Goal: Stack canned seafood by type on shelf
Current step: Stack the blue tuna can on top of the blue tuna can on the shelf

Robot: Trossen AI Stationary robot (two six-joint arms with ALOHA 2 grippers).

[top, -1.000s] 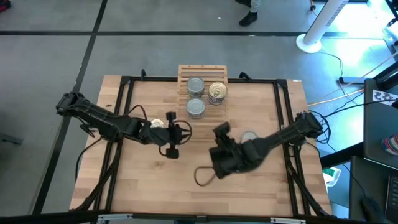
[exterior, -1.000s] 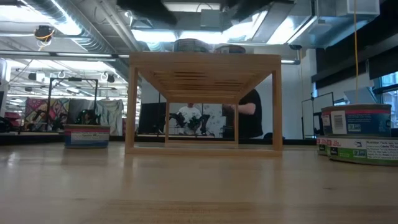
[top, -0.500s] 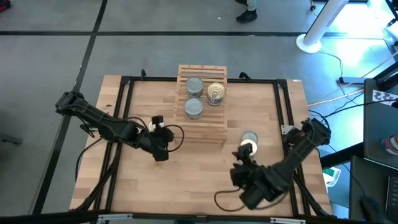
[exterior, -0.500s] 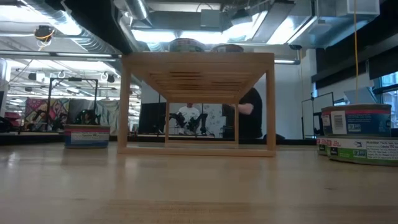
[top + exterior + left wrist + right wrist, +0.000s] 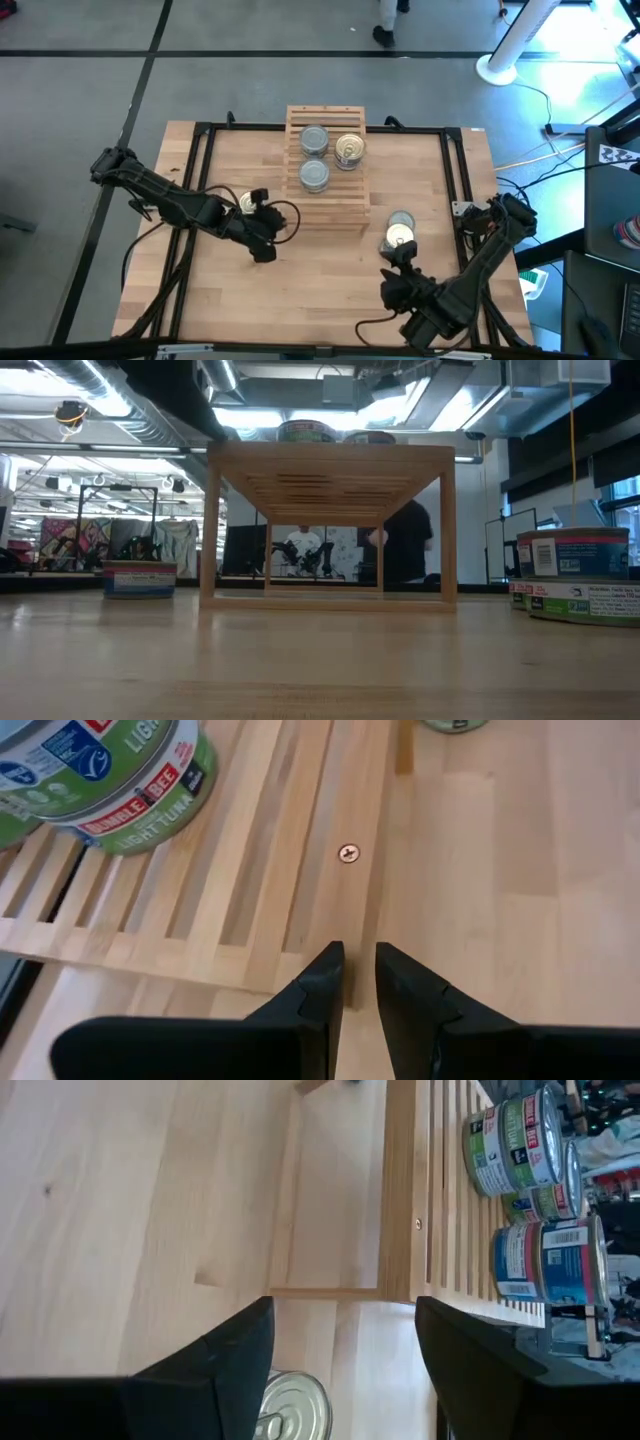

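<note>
The light-wood slatted shelf [image 5: 340, 195] stands on its legs at the table's far middle. On top sit two silver-topped tins [image 5: 314, 138] [image 5: 314, 175] and a gold-topped tin [image 5: 349, 148]; the wrist views show green-labelled stacks [image 5: 110, 780] [image 5: 510, 1140]. My left gripper [image 5: 275, 228] [image 5: 360, 952] is at the shelf's near-left corner, part open. My right gripper [image 5: 398, 258] [image 5: 343, 1302] is open near the table's near-right part. A gold-topped tin [image 5: 398, 238] [image 5: 295, 1405] stands on the table between its spread fingers, with no touch showing. A silver-topped tin [image 5: 400, 220] stands just beyond. My left gripper is just off the outer edge of the shelf's near rail [image 5: 345, 920] at its left end. The fingers come slanting down from the table's left toward the rail. The shelf stays standing on the table with its tins upright.
Another gold-topped tin [image 5: 250, 200] stands on the table beside my left arm. The low view shows a tin at the left [image 5: 140, 578] and a close stack at the right [image 5: 570, 575]. A dark frame [image 5: 455, 180] borders the table. A person [image 5: 405, 545] stands beyond.
My left gripper has come down to the shelf's near-left corner. The shelf has shifted a little sideways and back, its tins staying on top. My right arm has drawn back from the table's middle toward the near-right; a gold-topped tin now shows before it.
</note>
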